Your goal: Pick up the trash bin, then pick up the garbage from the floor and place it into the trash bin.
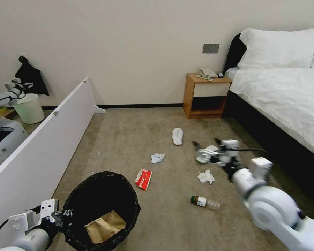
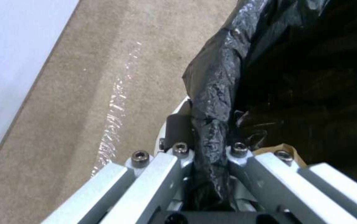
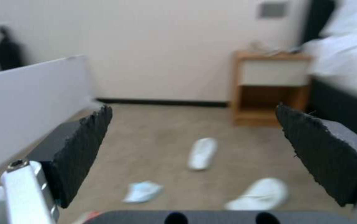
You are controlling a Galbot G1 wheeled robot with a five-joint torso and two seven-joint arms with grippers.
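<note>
Far left: white board (image 1: pixel 42 146) running along the carpet (image 1: pixel 129 139), hemming that side. Left gripper (image 1: pixel 61 217) low by it, pinched tight on the bin (image 1: pixel 101 209) rim w/ black liner (image 2: pixel 211 102) bunched between the fingers (image 2: pixel 174 174). Bin round, wide-mouthed, crinkly black bag, brown cardboard (image 1: pixel 104 226) lying inside. Just right of bin: red-and-white wrapper (image 1: pixel 143 179) on carpet; blue-white tissue (image 1: pixel 157 158) beyond it. Mid-floor: slipper (image 1: pixel 177 136) lying alone, open carpet all round. Right gripper (image 1: pixel 199 150) out over the floor, pads (image 3: pixel 83 149) spread wide, nothing between; 2nd slipper (image 3: pixel 259 194) just under and past it, white tissue (image 1: pixel 206 177) near the wrist, bottle (image 1: pixel 204 202) lying near the forearm. Back right: nightstand (image 1: pixel 206 96) at wall, bed (image 1: pixel 286 104) edge closing the right side.
</note>
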